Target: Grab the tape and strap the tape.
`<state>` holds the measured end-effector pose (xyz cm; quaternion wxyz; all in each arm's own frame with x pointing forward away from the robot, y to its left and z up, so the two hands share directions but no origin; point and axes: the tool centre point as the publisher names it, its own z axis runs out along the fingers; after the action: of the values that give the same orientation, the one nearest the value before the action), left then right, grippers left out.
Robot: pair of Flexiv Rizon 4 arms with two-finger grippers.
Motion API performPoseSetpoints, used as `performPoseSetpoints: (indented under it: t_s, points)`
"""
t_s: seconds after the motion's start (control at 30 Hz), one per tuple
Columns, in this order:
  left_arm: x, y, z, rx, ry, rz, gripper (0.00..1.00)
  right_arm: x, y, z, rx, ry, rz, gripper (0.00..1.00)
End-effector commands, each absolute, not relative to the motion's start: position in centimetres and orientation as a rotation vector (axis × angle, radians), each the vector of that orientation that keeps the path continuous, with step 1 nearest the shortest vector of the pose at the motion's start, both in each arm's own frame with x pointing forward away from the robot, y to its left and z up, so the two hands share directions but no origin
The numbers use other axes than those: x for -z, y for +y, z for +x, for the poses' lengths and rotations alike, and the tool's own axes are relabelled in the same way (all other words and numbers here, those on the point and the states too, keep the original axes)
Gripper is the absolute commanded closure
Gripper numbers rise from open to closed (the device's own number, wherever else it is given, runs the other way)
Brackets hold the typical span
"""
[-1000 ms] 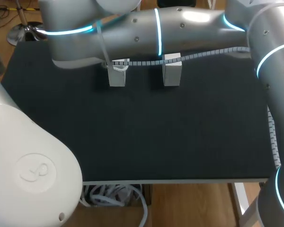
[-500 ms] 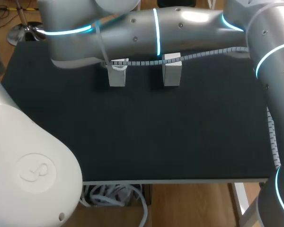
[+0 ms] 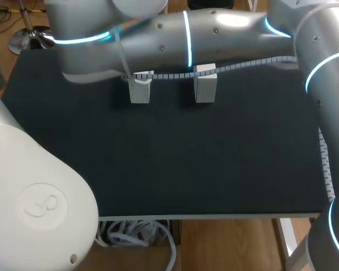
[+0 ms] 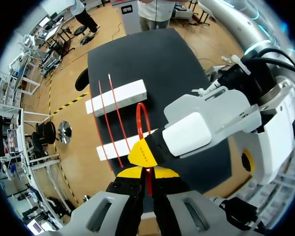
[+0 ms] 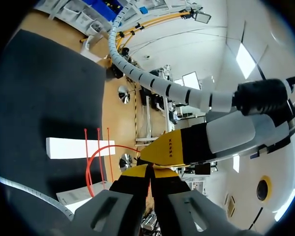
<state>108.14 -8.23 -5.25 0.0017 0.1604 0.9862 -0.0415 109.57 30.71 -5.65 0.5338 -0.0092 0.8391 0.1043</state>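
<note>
- The red tape is held up as a narrow loop at the grippers' tips, high above the tabletop. In the left wrist view it overlaps the white block that is nearer the left gripper.
- The loop does not go around that block or stand against it.
- In the left wrist view the left gripper has its yellow tips clenched on the lower end of the loop. The red strip runs down between them.
- The right gripper has its tips pressed together right at the loop's end, touching the left gripper's yellow tip. Whether the strip lies between the right fingers is hidden.
- A second white block lies parallel to the first, farther from the left gripper, with a gap between the two.
- Three spare red strips lie straight across both blocks, below the loop.
- In the head view the two blocks stand side by side near the far edge. A grey ribbed cable passes over their tops.
- Arm links cover both grippers in the head view.
</note>
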Motion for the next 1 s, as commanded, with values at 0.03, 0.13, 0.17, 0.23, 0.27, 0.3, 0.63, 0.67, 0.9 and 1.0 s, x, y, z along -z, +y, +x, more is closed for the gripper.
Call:
performPoseSetpoints:
  t_s: [0.03,0.13,0.17,0.23,0.27,0.3,0.63,0.67,0.9,1.0]
  points:
    - [5.1,-8.3,108.2,0.125,3.098,0.504,1.0,5.7,30.4,109.4,-0.274,1.991,-0.029,0.98]
    - [5.1,-8.3,108.2,0.125,3.098,0.504,1.0,5.6,30.2,109.4,-0.279,1.986,-0.026,0.83]
    - [5.1,-8.3,108.2,0.125,3.098,0.504,1.0,5.6,30.2,109.4,-0.286,1.986,-0.022,0.8]
    - [5.1,-8.3,108.2,0.125,3.098,0.504,1.0,5.6,30.1,109.4,-0.283,1.983,-0.022,0.76]
    - [5.1,-8.3,108.2,0.125,3.098,0.504,1.0,5.6,30.1,109.4,-0.283,1.983,-0.021,0.77]
    - [5.1,-8.3,108.2,0.125,3.098,0.504,1.0,5.6,30.0,109.4,-0.283,1.983,-0.021,0.8]
    - [5.1,-8.3,108.2,0.125,3.098,0.504,1.0,5.3,30.0,108.7,-0.299,1.983,-0.024,0.84]
    - [5.1,-8.3,108.2,0.125,3.098,0.504,1.0,5.2,30.0,108.6,-0.304,1.983,-0.024,0.85]
    - [5.1,-8.3,108.2,0.125,3.098,0.504,1.0,4.6,30.1,107.7,-0.329,1.975,-0.033,0.85]
    - [5.1,-8.3,108.2,0.125,3.098,0.504,1.0,4.2,29.8,107.4,-0.34,1.966,-0.034,0.86]
